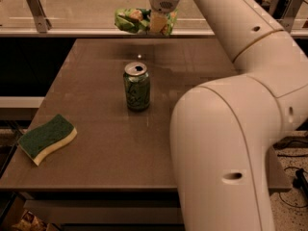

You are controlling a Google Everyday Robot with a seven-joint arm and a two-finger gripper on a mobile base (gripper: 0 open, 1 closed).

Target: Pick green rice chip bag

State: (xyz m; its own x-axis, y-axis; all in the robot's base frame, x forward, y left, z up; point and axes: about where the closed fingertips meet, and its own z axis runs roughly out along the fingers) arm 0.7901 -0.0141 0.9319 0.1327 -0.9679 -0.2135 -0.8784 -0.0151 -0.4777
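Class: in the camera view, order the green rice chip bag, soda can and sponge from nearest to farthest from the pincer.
The pincer is at top centre.
1. green rice chip bag: clamped in it, sticking out leftward.
2. soda can: centre, below it.
3. sponge: front left.

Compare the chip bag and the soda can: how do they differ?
The green rice chip bag hangs above the far edge of the table, clamped in the pincer; the soda can stands upright on it. The bag is crumpled and wide; the can is rigid and cylindrical. Both are green.
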